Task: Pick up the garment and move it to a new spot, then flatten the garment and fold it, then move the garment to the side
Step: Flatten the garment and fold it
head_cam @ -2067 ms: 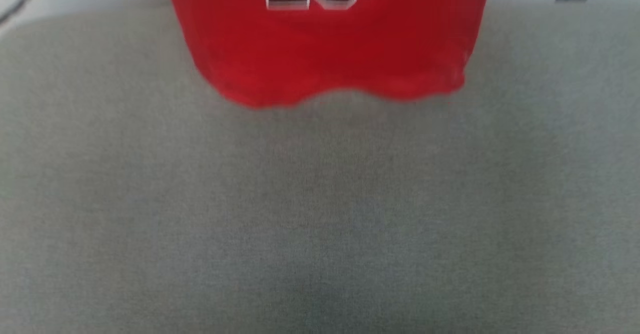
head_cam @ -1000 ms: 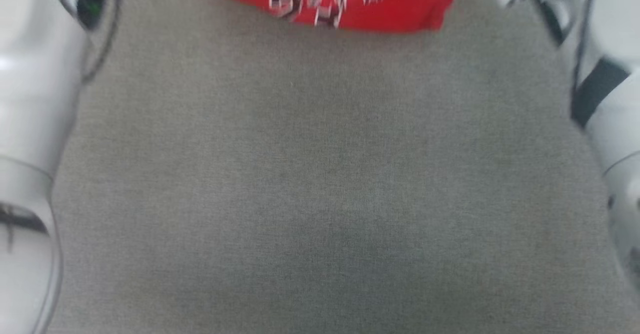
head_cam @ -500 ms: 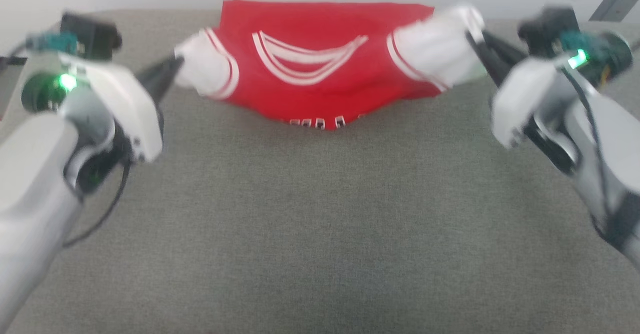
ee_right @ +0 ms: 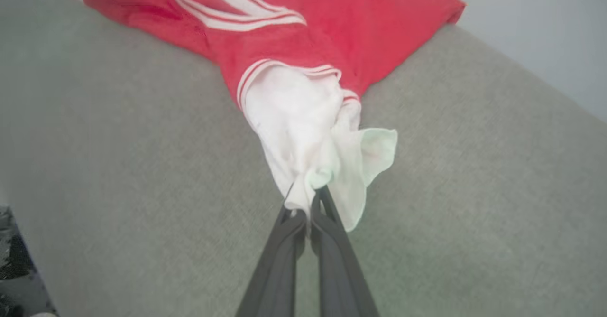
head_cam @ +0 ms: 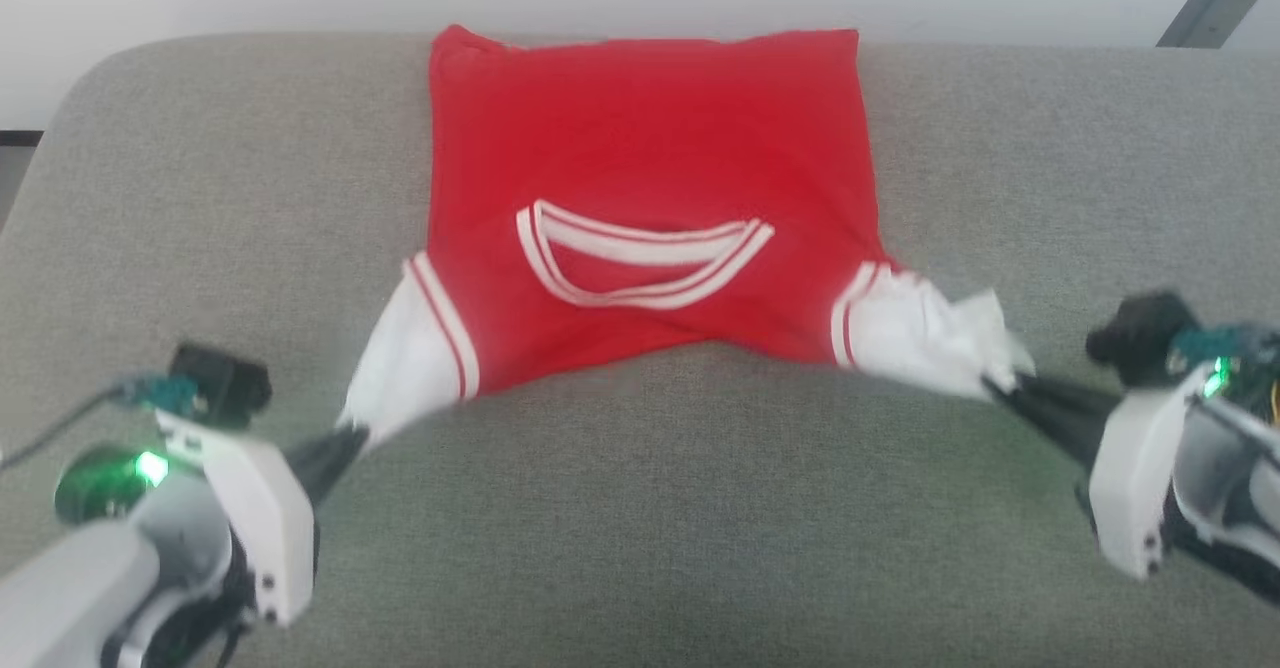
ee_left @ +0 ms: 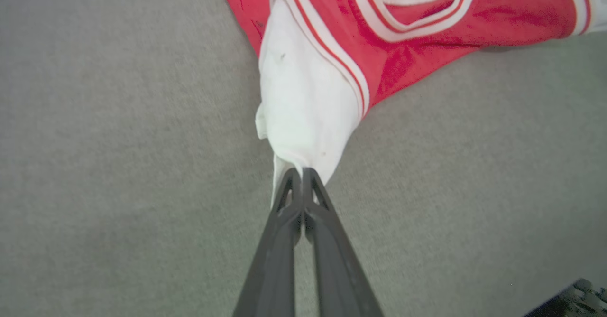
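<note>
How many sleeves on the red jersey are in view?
2. Left sleeve, on the garment at the robot's left, pinched in the left gripper; right sleeve, opposite side, pinched in the right gripper. None hidden.

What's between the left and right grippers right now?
In the head view, bare grey cushion lies between the left gripper and right gripper; the shirt, pinched by both, stretches just beyond.

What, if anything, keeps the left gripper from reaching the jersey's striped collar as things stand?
Probably reachable, yes, but not freely: the left gripper is shut on the jersey's white sleeve and would have to release it first. The jersey's own sleeve and red shoulder lie between it and the striped collar.
</note>
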Available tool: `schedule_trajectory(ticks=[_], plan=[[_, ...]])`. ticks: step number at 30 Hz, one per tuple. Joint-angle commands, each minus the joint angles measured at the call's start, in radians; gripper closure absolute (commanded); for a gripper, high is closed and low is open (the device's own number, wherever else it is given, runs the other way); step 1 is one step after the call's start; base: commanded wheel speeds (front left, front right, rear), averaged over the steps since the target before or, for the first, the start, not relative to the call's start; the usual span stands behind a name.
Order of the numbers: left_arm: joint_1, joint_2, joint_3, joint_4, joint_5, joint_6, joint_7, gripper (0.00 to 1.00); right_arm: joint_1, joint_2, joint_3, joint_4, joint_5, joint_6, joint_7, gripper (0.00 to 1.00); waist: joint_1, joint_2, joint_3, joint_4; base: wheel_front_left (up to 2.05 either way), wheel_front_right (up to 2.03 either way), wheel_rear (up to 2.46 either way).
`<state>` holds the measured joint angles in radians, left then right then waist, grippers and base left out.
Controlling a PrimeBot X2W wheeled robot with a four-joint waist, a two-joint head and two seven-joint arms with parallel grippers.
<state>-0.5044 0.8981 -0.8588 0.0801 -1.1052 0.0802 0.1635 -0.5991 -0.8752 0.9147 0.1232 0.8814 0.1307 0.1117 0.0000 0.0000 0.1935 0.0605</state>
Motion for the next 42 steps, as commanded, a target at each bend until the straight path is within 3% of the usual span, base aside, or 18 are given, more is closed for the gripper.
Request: schedule_trajectory(ticks=[1,7,13,23,24,25,26,36,42], plan=[[0.030,0.018,-0.009,-0.010,0.008,0.016,0.006,1.00,0.024,-0.017,0.011,-0.017,0.015,0.000,0.013,1.00,0.0000,0.0000,0.001,-0.001,0.00,0.00,0.00],[0.117,0.068,-0.039,-0.016,0.003,0.087,0.035,1.00,0.098,-0.085,0.062,-0.071,0.090,0.000,0.083,1.00,0.0000,0.0000,0.007,-0.001,0.00,0.00,0.00],[0.147,0.073,-0.053,0.011,-0.007,0.134,0.062,1.00,0.132,-0.114,0.080,-0.054,0.118,0.000,0.139,1.00,0.0000,0.0000,0.013,0.000,0.00,0.00,0.00],[0.175,0.032,-0.044,0.007,-0.048,0.142,0.036,1.00,0.165,-0.084,0.048,-0.023,0.163,0.000,0.192,1.00,0.0000,0.0000,0.013,0.003,0.00,0.00,0.00],[0.175,0.029,-0.042,0.005,-0.049,0.145,0.032,1.00,0.168,-0.080,0.041,-0.020,0.163,0.000,0.197,0.75,0.0000,0.0000,0.013,0.004,0.00,0.00,0.00],[0.175,0.026,-0.039,0.003,-0.050,0.145,0.025,1.00,0.170,-0.078,0.026,-0.008,0.167,0.000,0.198,0.15,0.0000,0.0000,0.013,0.005,0.00,0.00,0.00],[0.175,0.024,-0.038,0.001,-0.051,0.147,0.024,1.00,0.170,-0.073,0.016,-0.006,0.165,0.000,0.208,0.00,0.0000,0.0000,0.013,0.006,0.00,0.00,0.00],[0.146,-0.015,-0.043,-0.040,-0.024,0.162,0.004,1.00,0.138,-0.048,-0.174,-0.058,0.125,0.000,0.275,0.00,0.0000,0.0000,0.041,0.034,0.00,0.00,0.00],[0.104,-0.059,-0.051,-0.046,0.010,0.156,-0.005,1.00,0.054,0.073,-0.375,0.008,-0.001,0.000,0.317,0.00,0.0000,0.0000,0.077,0.068,0.00,0.00,0.00]])
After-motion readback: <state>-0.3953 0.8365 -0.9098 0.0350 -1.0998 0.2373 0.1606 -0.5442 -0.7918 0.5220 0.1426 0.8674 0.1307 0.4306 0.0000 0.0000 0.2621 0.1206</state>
